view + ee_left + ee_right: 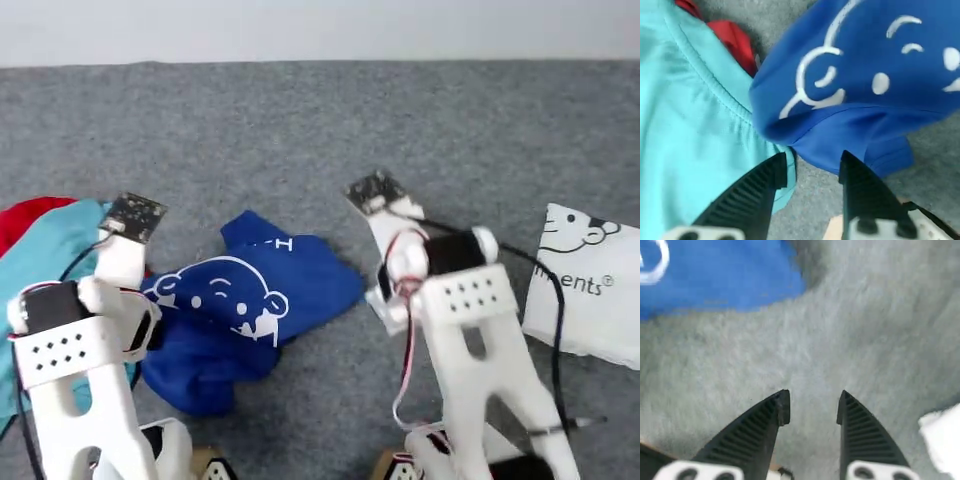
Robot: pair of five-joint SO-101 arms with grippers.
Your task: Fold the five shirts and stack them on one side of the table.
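Note:
A crumpled blue shirt [245, 305] with a white bear print lies on the grey table between the two arms. At the left edge a turquoise shirt [45, 255] lies over a red shirt [30, 215]. A folded white shirt [585, 280] rests at the right. My left gripper [812, 162] is open just above the table, its fingers at the blue shirt's [865, 85] edge where it meets the turquoise shirt [685, 135]; red cloth [732, 42] shows beyond. My right gripper [812, 407] is open over bare table, short of the blue shirt's [720, 277] corner.
The grey felt tabletop [330, 130] stretches free across the back. The white shirt's edge [942, 435] shows beside my right gripper. Cables hang along the right arm [470, 330].

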